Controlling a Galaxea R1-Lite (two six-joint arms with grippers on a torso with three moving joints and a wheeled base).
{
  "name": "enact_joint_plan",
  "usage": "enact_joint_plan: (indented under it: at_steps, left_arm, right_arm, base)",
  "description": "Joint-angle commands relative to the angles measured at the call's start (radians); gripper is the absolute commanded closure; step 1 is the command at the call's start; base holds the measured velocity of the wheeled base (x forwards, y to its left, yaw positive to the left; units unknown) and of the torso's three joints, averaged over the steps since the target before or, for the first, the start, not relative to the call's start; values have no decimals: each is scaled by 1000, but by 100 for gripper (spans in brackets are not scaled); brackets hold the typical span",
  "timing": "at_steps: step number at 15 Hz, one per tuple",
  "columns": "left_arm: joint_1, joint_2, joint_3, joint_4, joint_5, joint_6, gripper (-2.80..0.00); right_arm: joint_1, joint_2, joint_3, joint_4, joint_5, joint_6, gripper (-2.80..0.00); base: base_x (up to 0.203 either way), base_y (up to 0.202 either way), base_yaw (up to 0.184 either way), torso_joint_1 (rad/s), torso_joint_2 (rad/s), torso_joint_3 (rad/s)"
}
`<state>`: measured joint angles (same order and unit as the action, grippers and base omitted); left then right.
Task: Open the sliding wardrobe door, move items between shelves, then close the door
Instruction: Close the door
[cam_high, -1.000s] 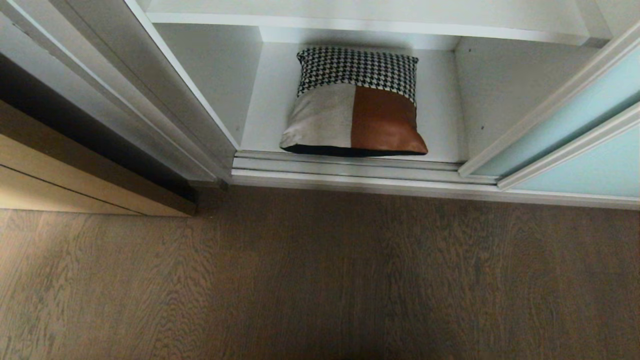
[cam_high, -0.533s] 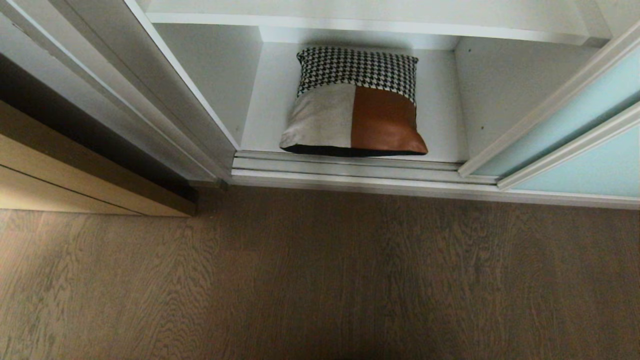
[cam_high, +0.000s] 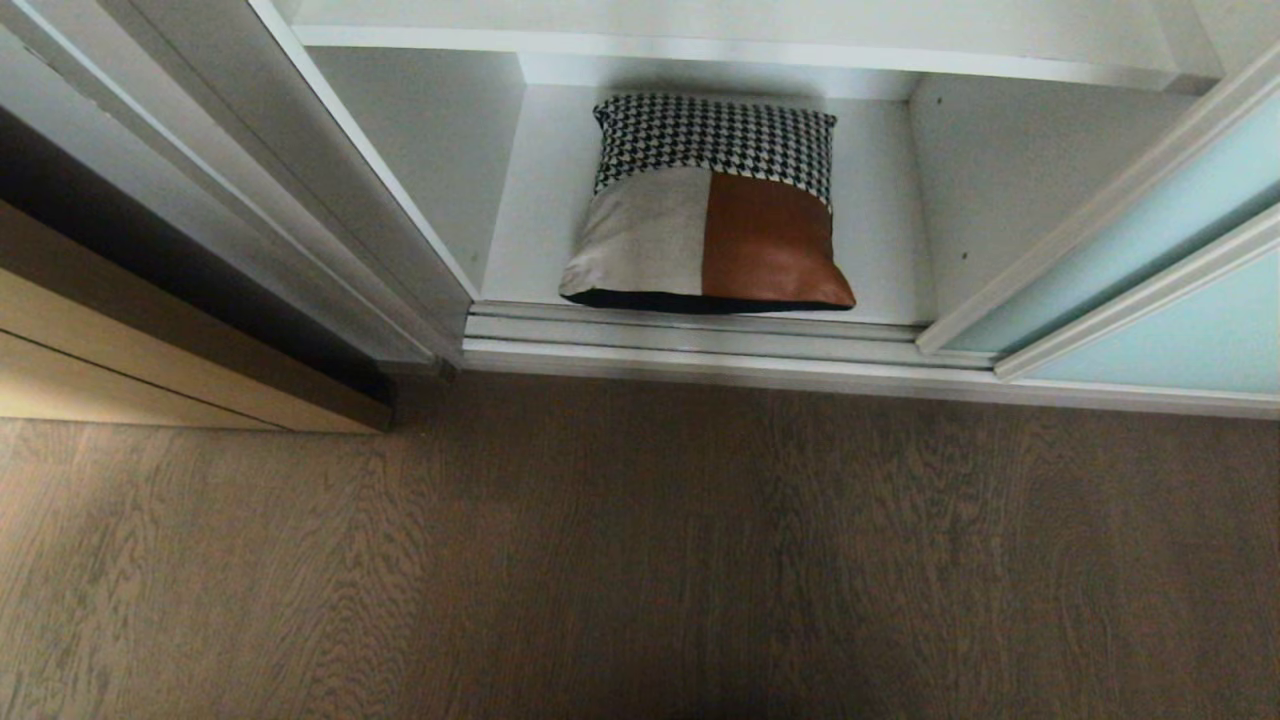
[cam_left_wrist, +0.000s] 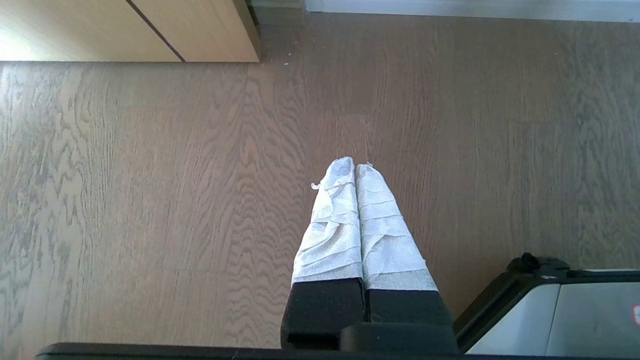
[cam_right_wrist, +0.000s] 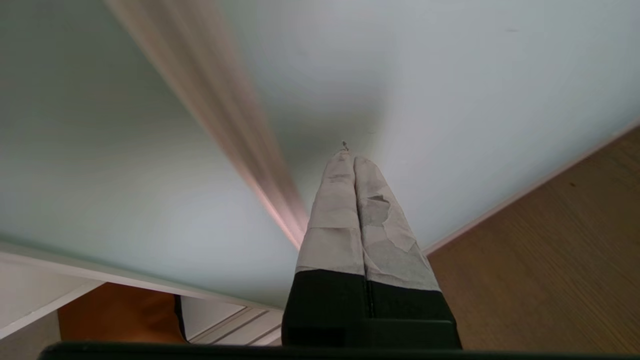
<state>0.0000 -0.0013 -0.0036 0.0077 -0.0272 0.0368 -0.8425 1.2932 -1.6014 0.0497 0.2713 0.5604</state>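
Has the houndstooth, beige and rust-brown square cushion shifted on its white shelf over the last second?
No. The cushion keeps its front edge just behind the ridged metal floor track, same gap to the white shelf walls.

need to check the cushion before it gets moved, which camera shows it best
The head view: the whole cushion lies flat on the bottom shelf, pattern clear. The right wrist view catches only a rust-brown corner. The left wrist view shows none of it.
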Motion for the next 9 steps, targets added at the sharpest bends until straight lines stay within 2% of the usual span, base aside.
enact_joint_plan:
  at_steps: [1, 9]
  left_arm:
    - [0, 1, 0, 0, 0, 0, 0]
    - [0, 1, 1, 0, 0, 0, 0]
  right_arm:
    - [3, 7, 14, -15, 3, 4, 0]
    - [129, -36, 68, -25, 2, -10, 0]
  base:
    - [0, 0, 0, 0, 0, 0]
    - [0, 0, 0, 0, 0, 0]
